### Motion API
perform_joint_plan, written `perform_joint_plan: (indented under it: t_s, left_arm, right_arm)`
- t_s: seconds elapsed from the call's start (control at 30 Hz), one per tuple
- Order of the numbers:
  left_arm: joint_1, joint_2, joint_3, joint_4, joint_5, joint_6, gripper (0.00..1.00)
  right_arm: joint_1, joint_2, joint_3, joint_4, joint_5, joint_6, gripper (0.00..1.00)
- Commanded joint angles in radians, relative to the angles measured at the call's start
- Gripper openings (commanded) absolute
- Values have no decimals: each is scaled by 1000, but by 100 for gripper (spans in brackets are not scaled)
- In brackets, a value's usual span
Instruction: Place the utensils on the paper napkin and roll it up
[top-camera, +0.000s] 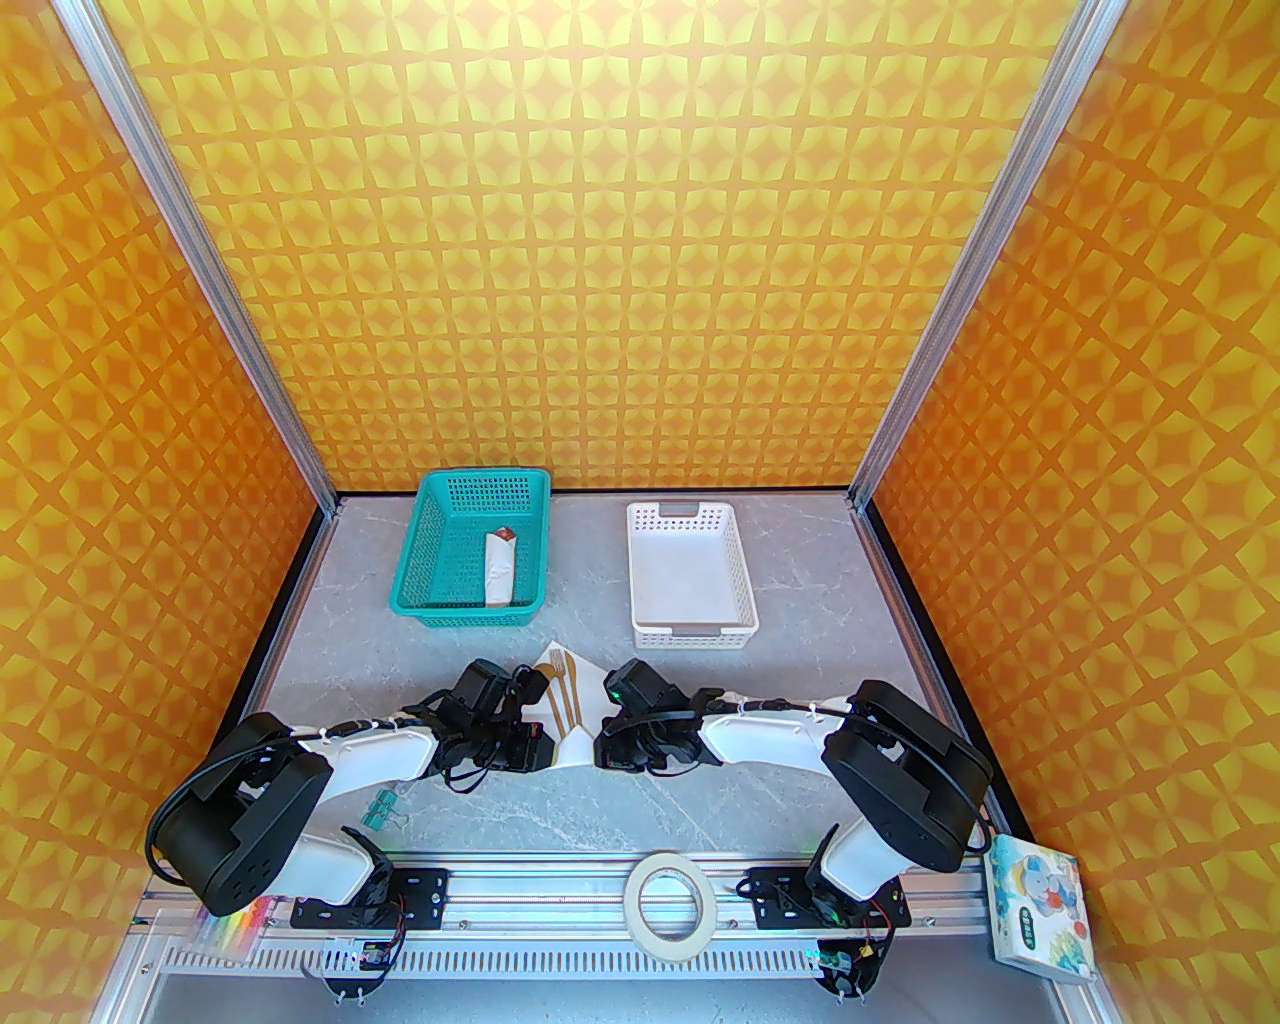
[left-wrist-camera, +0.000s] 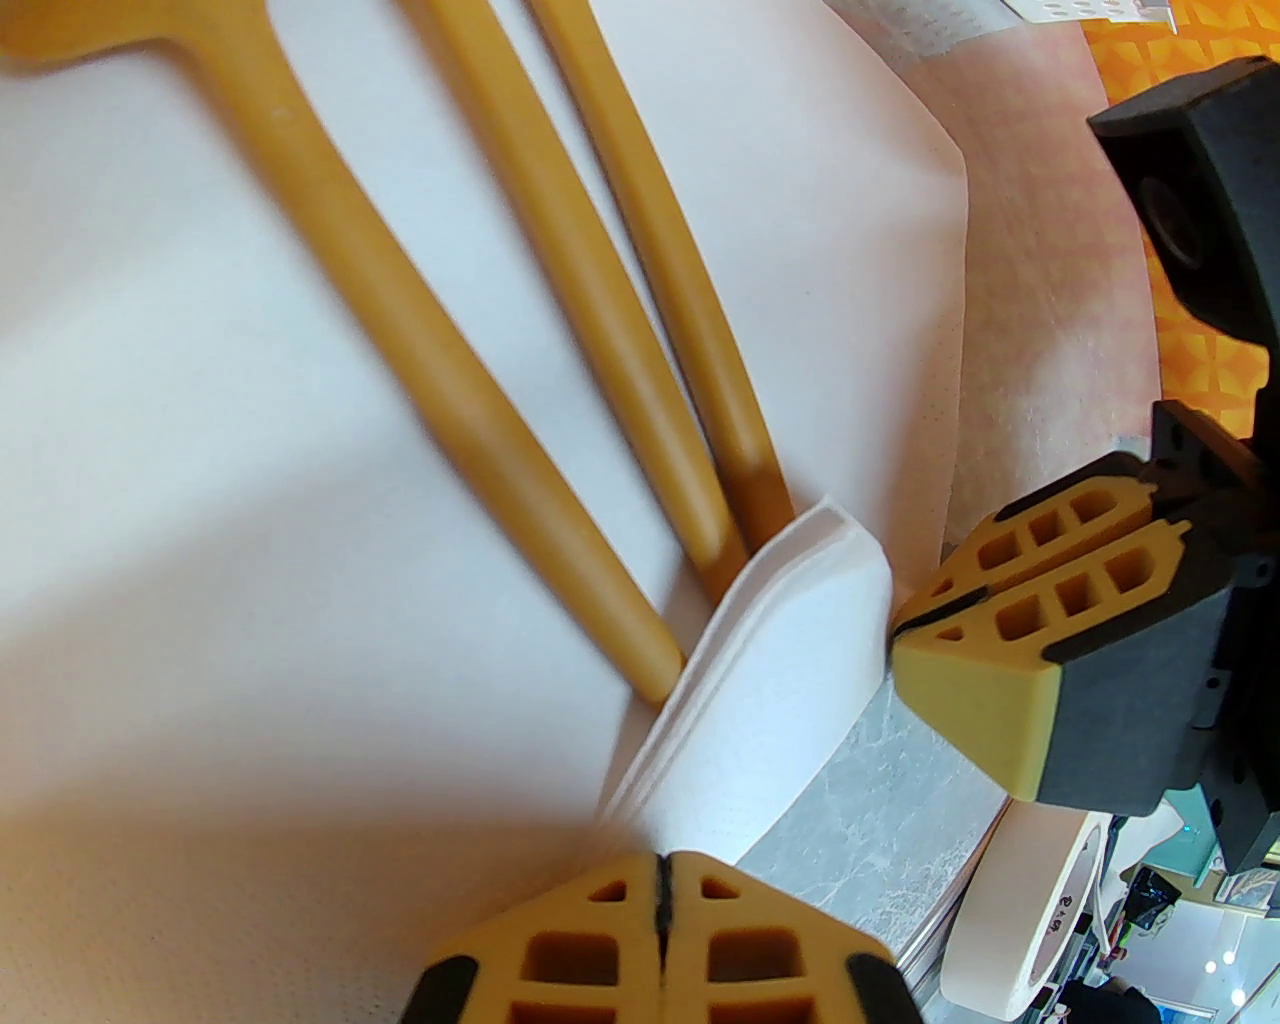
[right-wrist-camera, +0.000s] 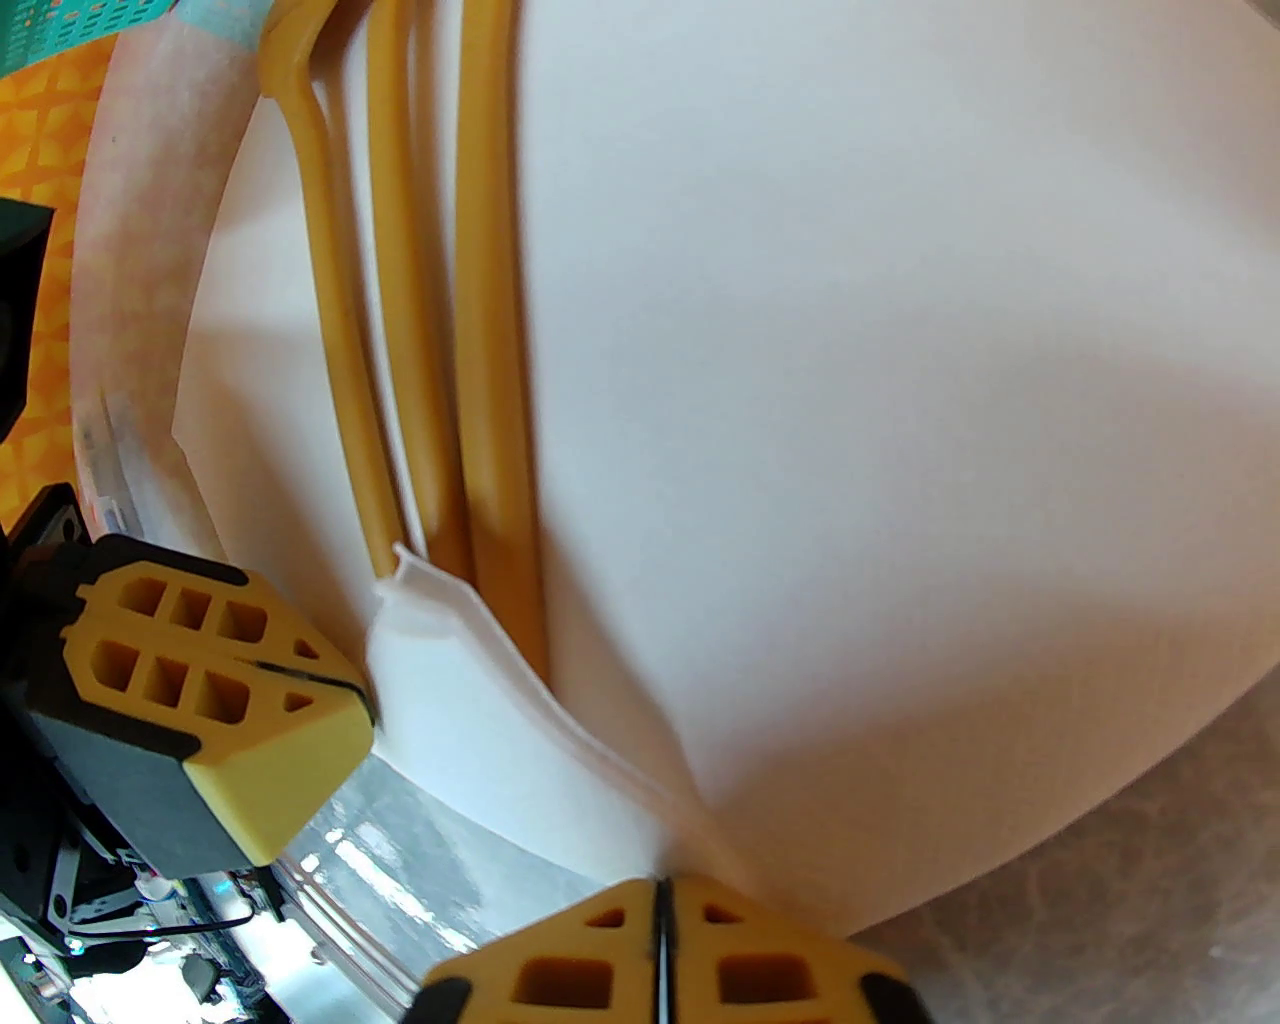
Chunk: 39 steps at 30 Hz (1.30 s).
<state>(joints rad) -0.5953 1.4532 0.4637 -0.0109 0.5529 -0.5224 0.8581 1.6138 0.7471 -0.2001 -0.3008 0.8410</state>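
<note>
Hard to see from above: both wrists crowded over the paper napkin (right-wrist-camera: 850, 400), covering its side corners, and the fingertips were lost under the black housings. In the wrist views the heads of the utensils (left-wrist-camera: 420, 350) were cut off by the frame, leaving three tan handles lying side by side. Their near ends disappeared beneath a folded-up flap (left-wrist-camera: 790, 640) of the napkin.

- Napkin lay on the grey table (top-camera: 800, 600), mid-width, just in front of the two baskets, between the two grippers. Utensils rested on it, handles pointing toward the arms.
- Left gripper (left-wrist-camera: 660, 870): fingers pressed together, pinching one end of the flap.
- Right gripper (right-wrist-camera: 660, 900): fingers together too, with the paper creasing into the seam at the flap's other end.
- The grippers sat close together, either side of the handle ends.

Containers at the back:
- Teal basket (top-camera: 430, 540): one white roll with a red-brown tip (top-camera: 500, 572) along its right side.
- White basket (top-camera: 690, 520): bare white floor showing.
</note>
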Motion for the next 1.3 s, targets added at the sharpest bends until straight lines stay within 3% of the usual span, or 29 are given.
perform_joint_plan:
  t_s: [0.0,0.2,0.57,0.9,1.27]
  left_arm:
    - [6,6,9,-18,-18,18,0]
    - [6,6,9,-19,-19,18,0]
    - [5,3,11,-23,-20,20,0]
    - [5,-13,8,-34,-27,18,0]
    - [6,-19,7,-37,-30,16,0]
  right_arm:
    - [1,-62,63,-118,96,-57,20]
    - [-53,-104,110,-180,183,-117,35]
    - [-99,38,240,-245,360,-197,57]
    - [-101,130,278,-272,425,-209,71]
    - [-100,160,275,-266,410,-220,77]
